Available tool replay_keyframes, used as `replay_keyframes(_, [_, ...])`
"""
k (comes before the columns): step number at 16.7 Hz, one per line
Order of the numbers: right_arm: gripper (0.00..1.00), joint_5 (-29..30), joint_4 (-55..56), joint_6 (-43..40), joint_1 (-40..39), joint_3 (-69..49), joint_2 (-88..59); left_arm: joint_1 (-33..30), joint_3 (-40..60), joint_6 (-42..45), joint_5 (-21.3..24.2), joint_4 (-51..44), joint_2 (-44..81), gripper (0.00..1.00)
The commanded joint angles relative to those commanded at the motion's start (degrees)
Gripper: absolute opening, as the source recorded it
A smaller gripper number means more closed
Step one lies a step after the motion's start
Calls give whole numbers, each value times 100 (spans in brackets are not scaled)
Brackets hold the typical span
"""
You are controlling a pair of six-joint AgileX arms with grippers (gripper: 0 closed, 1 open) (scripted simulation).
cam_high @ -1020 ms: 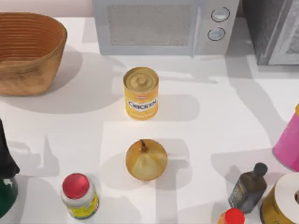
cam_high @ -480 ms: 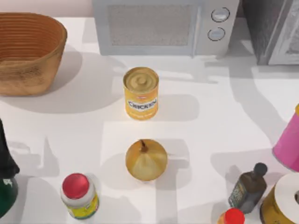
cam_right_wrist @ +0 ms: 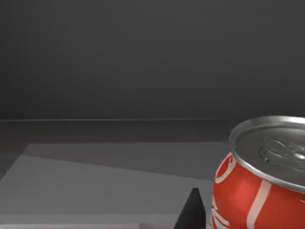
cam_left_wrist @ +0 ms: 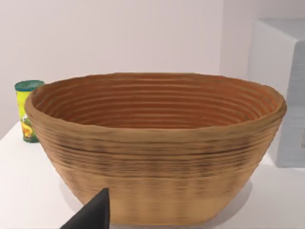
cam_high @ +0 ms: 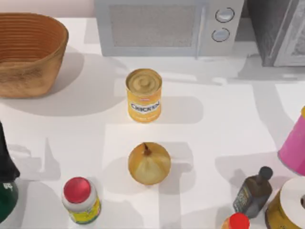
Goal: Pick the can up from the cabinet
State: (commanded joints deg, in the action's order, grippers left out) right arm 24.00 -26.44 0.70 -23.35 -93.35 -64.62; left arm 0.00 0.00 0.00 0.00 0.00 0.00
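The can [cam_high: 144, 94] stands upright in the dark grey cabinet. It is red with a silver lid. Nothing touches it. One dark fingertip [cam_left_wrist: 95, 214] of my left gripper pokes into the left wrist view, close in front of the wicker basket [cam_left_wrist: 157, 148]. One dark fingertip [cam_right_wrist: 192, 212] of my right gripper shows in the right wrist view, beside the red soda can [cam_right_wrist: 259, 181] in a dark space.
An onion [cam_high: 149, 163] lies just in front of a yellow-orange "CHICKEN" can. A grey microwave [cam_high: 167, 26] stands behind it, a wicker basket [cam_high: 29, 52] at back left. A red-capped jar [cam_high: 81, 200], a dark bottle [cam_high: 254, 192], a gold cylinder [cam_high: 288, 207] and a pink container [cam_high: 294, 148] line the front and right.
The objects have stayed in place. The shadows on the right part of the white table have shifted towards the right.
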Motion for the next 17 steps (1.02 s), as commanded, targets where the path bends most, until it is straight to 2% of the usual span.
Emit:
replay_keyframes(11, [0, -1593, 1752, -45, 1558, 6871, 4338, 0, 0, 0, 0, 0, 0, 100])
replay_keyframes(14, [0, -2002, 2204, -58, 1951, 8235, 5439, 0, 0, 0, 0, 0, 0, 100])
replay_keyframes(17, [0, -2291, 2523, -67, 2230, 9059, 6199, 0, 0, 0, 0, 0, 0, 100])
